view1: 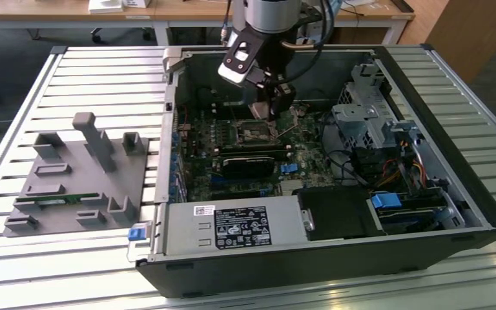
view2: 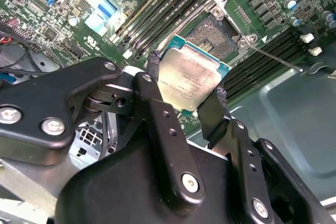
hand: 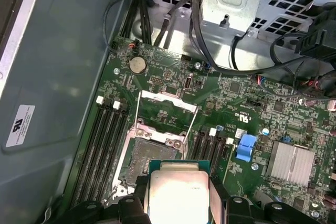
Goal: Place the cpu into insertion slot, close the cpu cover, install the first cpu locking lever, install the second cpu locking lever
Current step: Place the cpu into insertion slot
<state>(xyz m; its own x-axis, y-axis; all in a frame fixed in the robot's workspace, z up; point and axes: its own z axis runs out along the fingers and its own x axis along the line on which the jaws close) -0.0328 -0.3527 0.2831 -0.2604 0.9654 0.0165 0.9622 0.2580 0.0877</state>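
1. The tool [view2: 187, 85] is open wide around the chip [view2: 195, 69]. Its two fingers [view2: 152, 77] pinch opposite edges, and the chip's silvery face is turned toward both wrist cameras.
2. The chip [hand: 176, 195] hangs over the green circuit board [hand: 252, 114] inside the computer case [view1: 454, 213] on the slatted tabletop [view1: 75, 71]. In the first wrist view it overlaps the near edge of the socket [hand: 152, 158], so it looks close but not seated. I cannot tell how high it hangs.
3. The cover [hand: 168, 100] stands swung up off the socket, and a thin lever [view2: 275, 59] sticks out to one side. The way down looks free, provided the fingers stay clear of both.
4. The main care here, as I judge it, is to square the chip's edges with the socket's rim before any descent. A small twist would leave a corner riding on the rim.
5. The chip should stay level and come down slowly, without pressing. The contacts in the socket [view2: 212, 32] look fine and would probably bend under a tilted or forced chip.
6. The fingers wrap the chip's edges, so they may meet the rim before the chip is home — watch that side clearance.
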